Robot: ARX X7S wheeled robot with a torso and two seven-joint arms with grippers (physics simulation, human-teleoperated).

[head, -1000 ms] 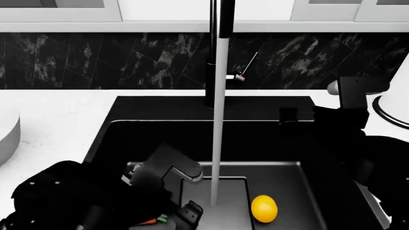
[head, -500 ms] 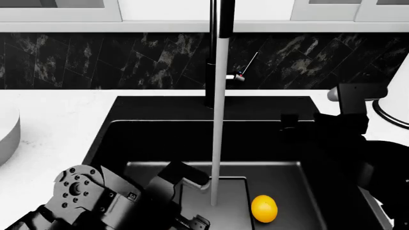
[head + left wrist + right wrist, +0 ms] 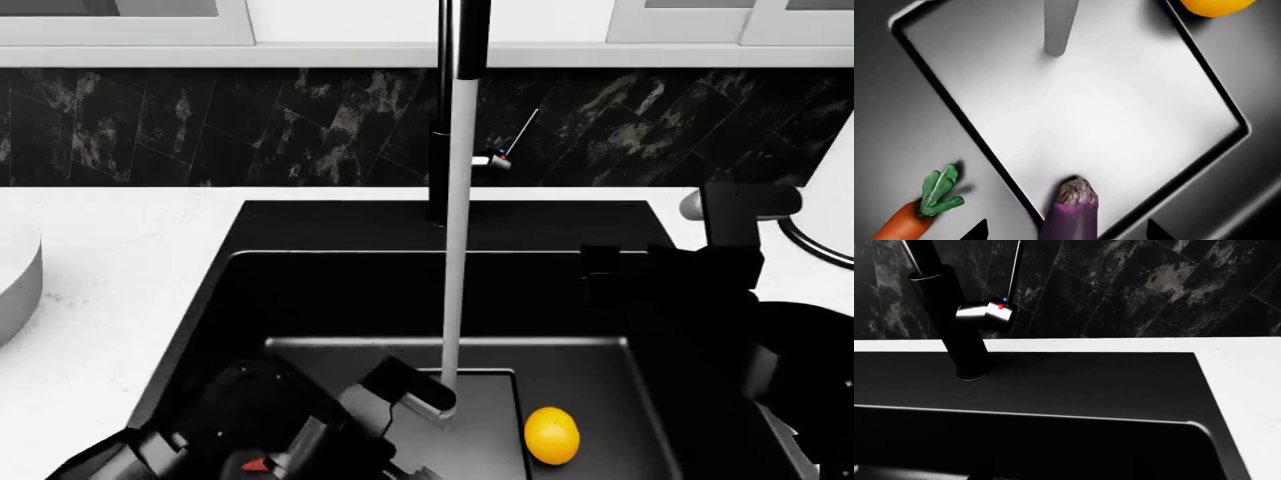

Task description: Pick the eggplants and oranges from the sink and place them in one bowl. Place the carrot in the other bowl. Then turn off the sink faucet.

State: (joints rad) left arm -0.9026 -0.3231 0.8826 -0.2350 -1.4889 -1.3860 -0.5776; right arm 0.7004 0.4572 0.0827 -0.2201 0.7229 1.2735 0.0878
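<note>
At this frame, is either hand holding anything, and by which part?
Nothing is clearly held. The eggplant lies between the left hand's fingertips, stem end outward, but contact isn't visible. The right hand shows nothing in its wrist view.

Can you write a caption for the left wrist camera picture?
Eggplant between the fingertips, carrot beside it, orange across the sink.

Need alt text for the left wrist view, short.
Looking down into a dark sink: a purple eggplant lies between two dark fingers at the frame edge, its stem end on the pale floor panel. A carrot lies beside it, an orange at the far corner, and water streams down.
</note>
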